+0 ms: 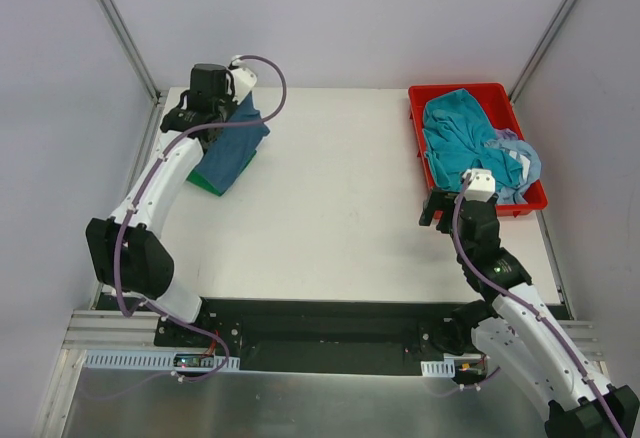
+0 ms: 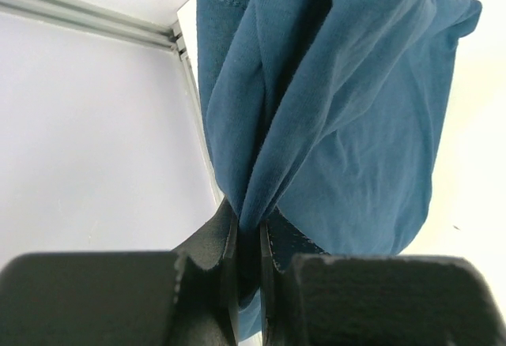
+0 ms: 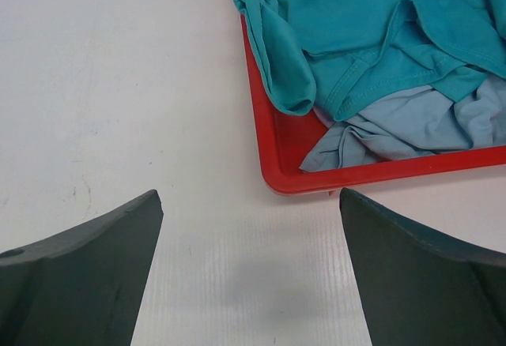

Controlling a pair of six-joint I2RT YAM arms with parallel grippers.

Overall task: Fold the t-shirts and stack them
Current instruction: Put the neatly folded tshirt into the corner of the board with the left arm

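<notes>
Masking green t-shirt (image 1: 208, 185), navy t-shirt (image 2: 356, 125) pinched by left gripper (image 2: 249, 235) — right gripper (image 3: 249, 196) gapes empty.

My left claw (image 2: 249, 239) pinches the dark blue shirt (image 2: 348, 125), bunched over the green shirt (image 1: 208, 184). The teal shirt (image 1: 455, 133) and pale blue shirt (image 1: 522, 166) lie crumpled in the tray (image 1: 470, 91).

A: Top view?
B: Bright, even, diffuse light from above; tabletop (image 1: 330, 198) near white, hardly any shadows, glare on the metal plate (image 1: 300, 398) at the bottom
A: Left wrist?
B: Left fingers (image 2: 207, 259) dark and blurry up close, dark blue shirt (image 2: 356, 141) sharp, top right corner blown out
A: Right wrist?
B: Sharp, red tray (image 3: 269, 156) vivid, soft grey shadow on the tabletop between the right fingers (image 3: 87, 275)
</notes>
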